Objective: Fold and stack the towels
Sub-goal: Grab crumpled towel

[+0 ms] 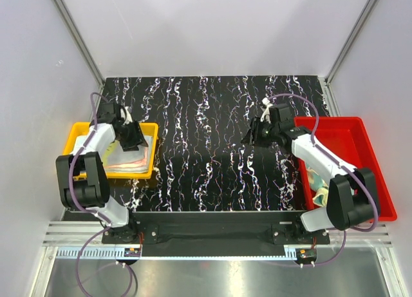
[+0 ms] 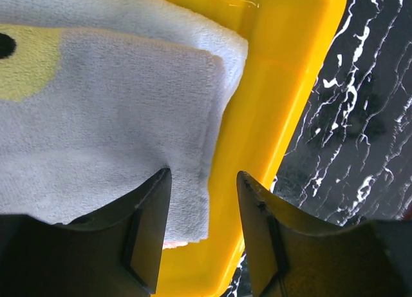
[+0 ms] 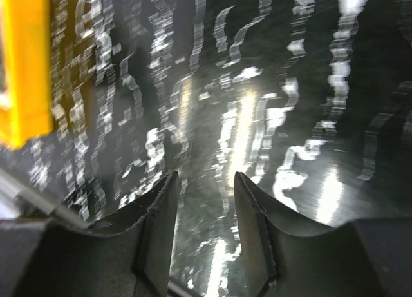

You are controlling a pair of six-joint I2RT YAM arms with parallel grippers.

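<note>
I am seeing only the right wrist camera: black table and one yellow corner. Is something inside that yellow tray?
Observer: Yes, folded towels lie stacked in the yellow tray; the top one is pale with a yellow patch.
Operator: Where is the left claw?
Observer: The left claw hangs open above the edge of those towels, gripping nothing.
Operator: Are more towels somewhere?
Observer: Loose towels lie in the red tray at the right.

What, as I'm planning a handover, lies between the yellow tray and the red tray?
Bare marbled table, seen in the top view, from yellow tray to red tray; only the right gripper hangs over it.
</note>
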